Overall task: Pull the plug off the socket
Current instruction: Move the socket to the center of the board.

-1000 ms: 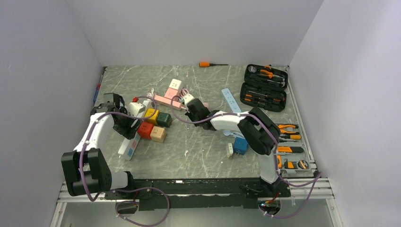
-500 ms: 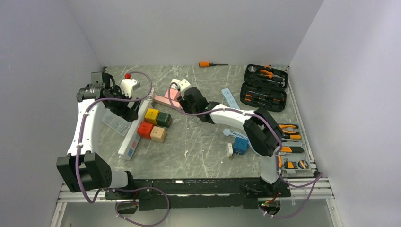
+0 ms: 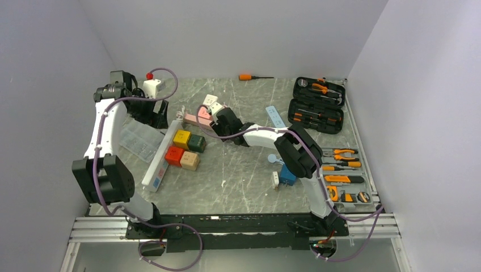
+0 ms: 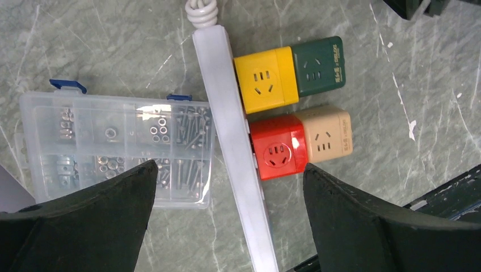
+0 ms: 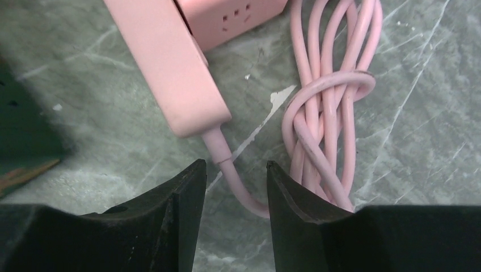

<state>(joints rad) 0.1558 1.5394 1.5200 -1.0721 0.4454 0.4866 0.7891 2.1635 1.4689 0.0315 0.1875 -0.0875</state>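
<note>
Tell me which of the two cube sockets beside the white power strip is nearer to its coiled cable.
The yellow cube, with the green one on its far side. The red cube sits further along the white strip from the coiled cable.

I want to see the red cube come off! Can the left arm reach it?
Probably yes. The left gripper hangs open, pointing down toward the red cube, with nothing covering it. The yellow cube and beige cube sit close beside it, though, so finger room looks tight.

The left arm [image 3: 105,127] and right arm [image 3: 265,136] are showing white shells between chunky black joints, purple cables [image 3: 168,70] are looping along them, and matte black fingers [image 4: 85,221] are tapering to blunt wedges.
</note>
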